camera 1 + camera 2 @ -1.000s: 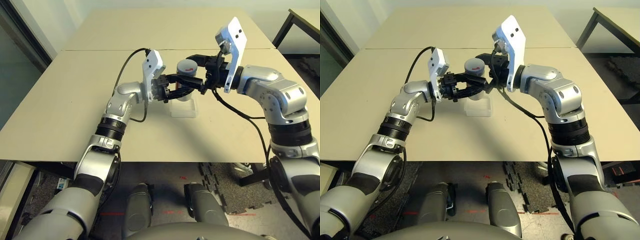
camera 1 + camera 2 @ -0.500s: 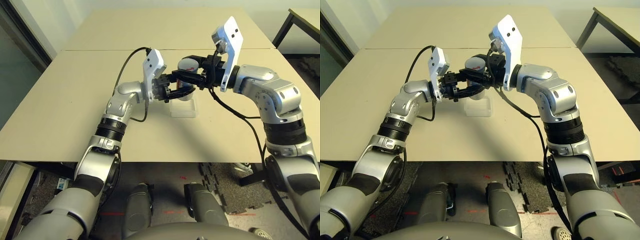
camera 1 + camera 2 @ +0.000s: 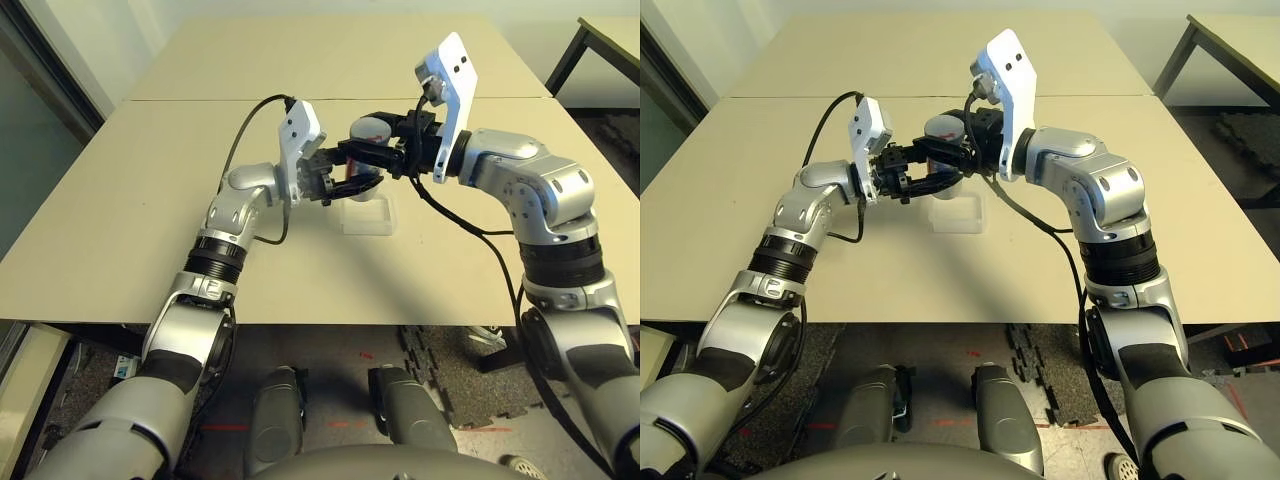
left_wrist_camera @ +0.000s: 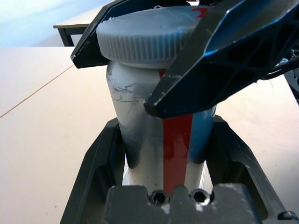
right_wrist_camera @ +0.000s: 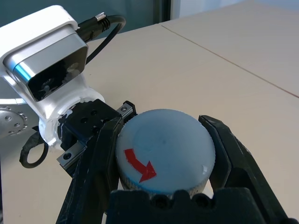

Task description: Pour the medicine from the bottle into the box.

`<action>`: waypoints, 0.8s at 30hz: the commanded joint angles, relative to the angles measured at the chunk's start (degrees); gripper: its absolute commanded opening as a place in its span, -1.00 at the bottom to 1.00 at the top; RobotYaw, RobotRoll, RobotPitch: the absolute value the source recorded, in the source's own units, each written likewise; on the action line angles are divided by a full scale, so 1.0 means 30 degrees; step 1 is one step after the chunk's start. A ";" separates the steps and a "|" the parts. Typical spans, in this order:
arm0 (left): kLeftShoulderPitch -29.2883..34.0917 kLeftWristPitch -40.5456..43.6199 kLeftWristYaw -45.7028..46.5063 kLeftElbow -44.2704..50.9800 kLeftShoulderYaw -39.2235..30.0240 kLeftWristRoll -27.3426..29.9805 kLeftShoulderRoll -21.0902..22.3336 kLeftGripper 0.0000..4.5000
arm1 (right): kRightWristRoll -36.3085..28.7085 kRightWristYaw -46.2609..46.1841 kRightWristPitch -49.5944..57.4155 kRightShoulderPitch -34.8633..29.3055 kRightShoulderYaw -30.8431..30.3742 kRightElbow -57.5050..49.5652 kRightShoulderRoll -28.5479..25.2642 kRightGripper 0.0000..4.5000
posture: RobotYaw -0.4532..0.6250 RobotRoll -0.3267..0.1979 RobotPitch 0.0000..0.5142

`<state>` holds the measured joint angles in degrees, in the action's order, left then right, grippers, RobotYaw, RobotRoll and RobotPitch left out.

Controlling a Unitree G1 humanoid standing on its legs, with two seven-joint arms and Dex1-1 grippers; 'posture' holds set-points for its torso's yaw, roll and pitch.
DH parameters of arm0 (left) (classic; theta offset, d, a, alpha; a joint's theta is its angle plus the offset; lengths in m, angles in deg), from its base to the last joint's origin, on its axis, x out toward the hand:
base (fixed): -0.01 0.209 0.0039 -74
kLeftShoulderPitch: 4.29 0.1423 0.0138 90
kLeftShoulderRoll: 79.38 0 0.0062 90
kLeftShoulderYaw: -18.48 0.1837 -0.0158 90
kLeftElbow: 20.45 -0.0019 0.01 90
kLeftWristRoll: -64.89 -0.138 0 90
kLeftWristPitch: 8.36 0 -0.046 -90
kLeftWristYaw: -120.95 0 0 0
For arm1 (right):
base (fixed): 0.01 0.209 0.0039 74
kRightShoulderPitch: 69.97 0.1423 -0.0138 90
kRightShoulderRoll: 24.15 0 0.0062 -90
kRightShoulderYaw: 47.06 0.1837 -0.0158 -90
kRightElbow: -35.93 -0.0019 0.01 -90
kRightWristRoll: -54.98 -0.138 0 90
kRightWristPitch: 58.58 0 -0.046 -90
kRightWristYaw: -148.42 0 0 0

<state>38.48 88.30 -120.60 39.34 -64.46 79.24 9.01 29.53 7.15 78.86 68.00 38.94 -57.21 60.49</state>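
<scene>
Two end effectors [image 4: 163,172] [image 5: 163,172] | left: gripping bottle [image 4: 145,121] | right: fingers closed around its cap [image 5: 166,149]

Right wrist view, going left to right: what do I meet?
White camera housing on the left arm, then the bottle's grey cap with its red arrow, between the right gripper's fingers.

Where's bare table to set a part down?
Free: table left of the left arm, and the far section beyond the seam. Crowded: around the bottle, both claws and the clear tray.
</scene>
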 commanded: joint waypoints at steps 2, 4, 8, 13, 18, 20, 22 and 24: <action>0.0741 0.0043 0.0105 -0.1575 0.1058 -0.1357 0.0033 0.17 | -0.0793 -0.0120 -0.0452 0.1340 0.1030 -0.0783 0.0425 0.21 | -0.59 0.25 -0.66; 0.0711 -0.0115 0.0151 -0.1826 0.1044 -0.1397 0.0001 0.17 | -0.0866 -0.0186 -0.0456 0.1458 0.1082 -0.0823 0.0557 0.21 | -0.59 0.25 -0.67; 0.0642 -0.0309 0.0296 -0.2270 0.0883 -0.1448 -0.0179 0.17 | -0.0907 -0.0287 -0.0615 0.1686 0.1178 -0.0752 0.0767 0.18 | -0.59 0.25 -0.69; 0.0435 -0.0504 0.0755 -0.2471 0.0497 -0.1324 -0.0453 0.17 | -0.0734 -0.0508 -0.1126 0.1762 0.1207 -0.0388 0.0851 0.18 | -0.57 0.25 -0.71; 0.0077 -0.0604 0.1195 -0.2117 -0.0172 -0.0887 -0.0642 0.17 | -0.0060 -0.0678 -0.2155 0.1543 0.1089 0.0578 0.0764 0.18 | -0.54 0.25 -0.71; -0.0004 -0.0700 0.1277 -0.1923 -0.0404 -0.0747 -0.0730 0.17 | 0.0146 -0.0648 -0.2543 0.1461 0.1020 0.0930 0.0766 0.18 | -0.54 0.25 -0.71; -0.0120 -0.0804 0.1439 -0.1737 -0.0653 -0.0652 -0.0849 0.17 | 0.0334 -0.0702 -0.2844 0.1409 0.1034 0.1266 0.0820 0.18 | -0.53 0.25 -0.71; -0.0276 -0.0882 0.1609 -0.1574 -0.0903 -0.0541 -0.1002 0.17 | 0.0605 -0.0830 -0.3209 0.1413 0.1075 0.1688 0.0848 0.18 | -0.53 0.25 -0.71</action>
<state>38.87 86.30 -116.24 33.25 -66.45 76.78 6.50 30.58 5.11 70.69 72.72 42.22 -53.35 62.89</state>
